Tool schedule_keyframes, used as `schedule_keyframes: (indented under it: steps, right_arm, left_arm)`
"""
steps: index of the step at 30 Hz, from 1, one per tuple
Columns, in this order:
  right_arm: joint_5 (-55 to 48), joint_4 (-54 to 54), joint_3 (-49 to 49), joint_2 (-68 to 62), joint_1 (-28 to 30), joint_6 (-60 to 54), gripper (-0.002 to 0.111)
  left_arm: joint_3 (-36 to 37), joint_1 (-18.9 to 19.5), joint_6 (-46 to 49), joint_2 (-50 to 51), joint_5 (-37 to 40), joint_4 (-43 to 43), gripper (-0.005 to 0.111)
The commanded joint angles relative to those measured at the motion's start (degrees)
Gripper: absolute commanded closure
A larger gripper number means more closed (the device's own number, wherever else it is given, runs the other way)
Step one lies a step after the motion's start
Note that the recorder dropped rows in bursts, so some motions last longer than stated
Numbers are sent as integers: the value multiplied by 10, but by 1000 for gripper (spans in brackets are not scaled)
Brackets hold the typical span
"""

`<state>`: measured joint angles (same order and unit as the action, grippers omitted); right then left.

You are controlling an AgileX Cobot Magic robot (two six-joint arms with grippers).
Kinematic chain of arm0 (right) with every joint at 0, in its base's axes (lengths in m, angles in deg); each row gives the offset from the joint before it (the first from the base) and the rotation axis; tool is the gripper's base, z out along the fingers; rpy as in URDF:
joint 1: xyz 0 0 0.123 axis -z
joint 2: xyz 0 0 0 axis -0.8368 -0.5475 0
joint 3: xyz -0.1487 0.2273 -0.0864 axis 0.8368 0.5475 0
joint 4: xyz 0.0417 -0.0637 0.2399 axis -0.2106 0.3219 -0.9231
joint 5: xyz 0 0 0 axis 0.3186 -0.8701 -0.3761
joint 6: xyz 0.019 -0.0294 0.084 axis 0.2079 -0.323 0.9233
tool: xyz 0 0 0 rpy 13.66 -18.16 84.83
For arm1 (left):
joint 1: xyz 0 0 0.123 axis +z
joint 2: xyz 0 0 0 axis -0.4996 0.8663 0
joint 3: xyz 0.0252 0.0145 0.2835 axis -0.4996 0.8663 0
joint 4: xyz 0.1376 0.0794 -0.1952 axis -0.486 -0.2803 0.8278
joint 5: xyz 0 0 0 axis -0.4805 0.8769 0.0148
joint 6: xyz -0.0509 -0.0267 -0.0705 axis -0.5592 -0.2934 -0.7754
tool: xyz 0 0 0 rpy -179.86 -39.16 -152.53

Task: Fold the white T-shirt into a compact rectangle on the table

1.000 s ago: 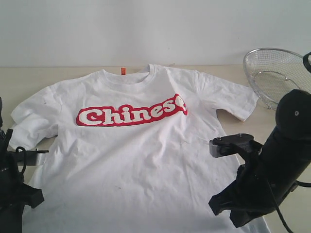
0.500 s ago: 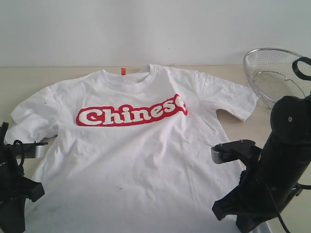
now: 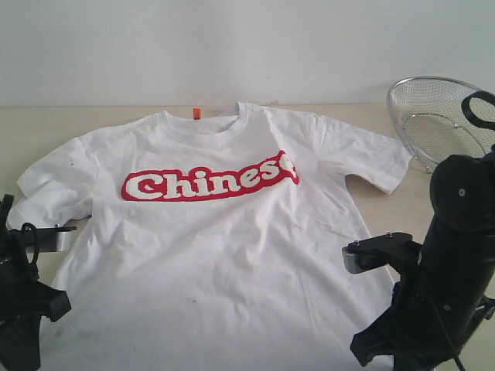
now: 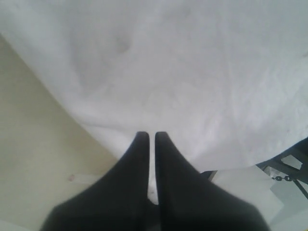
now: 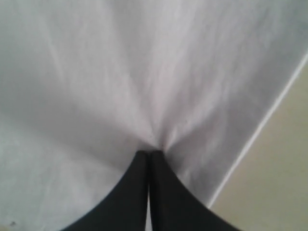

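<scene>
The white T-shirt [image 3: 232, 239] lies face up and spread flat on the table [image 3: 31, 127], its red "Chinese" banner [image 3: 209, 182] across the chest and collar at the far side. My left gripper [image 4: 151, 134] is shut at the shirt's [image 4: 192, 72] near left hem, white cloth showing between its fingers. Pinching the shirt [image 5: 120, 72] near its right hem edge, my right gripper [image 5: 148, 153] is shut, with creases fanning out from the tips. In the exterior view both sets of fingertips are hidden under the arms.
A round wire-mesh basket [image 3: 433, 116] stands at the far right, behind the right arm [image 3: 452, 263]. The left arm [image 3: 19, 301] sits at the near left corner. Bare tabletop [image 5: 279, 187] shows beside the hem, and paper scraps [image 4: 250, 185] lie off the near edge.
The right arm has moved toward the near edge, staying on the shirt's lower right. The left arm shifted a little a second ago and has held still since.
</scene>
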<state>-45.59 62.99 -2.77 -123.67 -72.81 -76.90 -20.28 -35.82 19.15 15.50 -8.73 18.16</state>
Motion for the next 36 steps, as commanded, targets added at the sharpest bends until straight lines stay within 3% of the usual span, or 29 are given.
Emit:
schedule_keyframes:
  steps: [1, 10, 17, 20, 25, 30, 32, 36]
  right_arm:
    - [-25, 20, 3, -4, 0, 3, 108]
    - [-18, 4, 2, 10, 0, -6, 108]
    - [21, -34, 1, 87, 0, -30, 108]
    - [25, -34, 1, 109, 0, -30, 108]
    - [25, -35, 1, 111, 0, -30, 108]
    - [29, -39, 1, 111, 0, -32, 108]
    - [34, -39, 1, 111, 0, -33, 108]
    - [36, -39, 1, 111, 0, -35, 108]
  left_arm:
    - [2, -1, 3, -6, -5, 3, 102]
    - [-5, -1, 1, -42, -26, 3, 102]
    - [-78, 9, -35, -124, -75, 2, 102]
    - [-120, 38, -55, -128, -99, 2, 102]
    - [-170, 130, -64, -81, -93, 30, 102]
    - [-173, 222, 20, -25, -73, 191, 102]
    - [-173, 242, 61, -5, -69, 239, 102]
    - [-173, 259, 61, 29, -87, 247, 102]
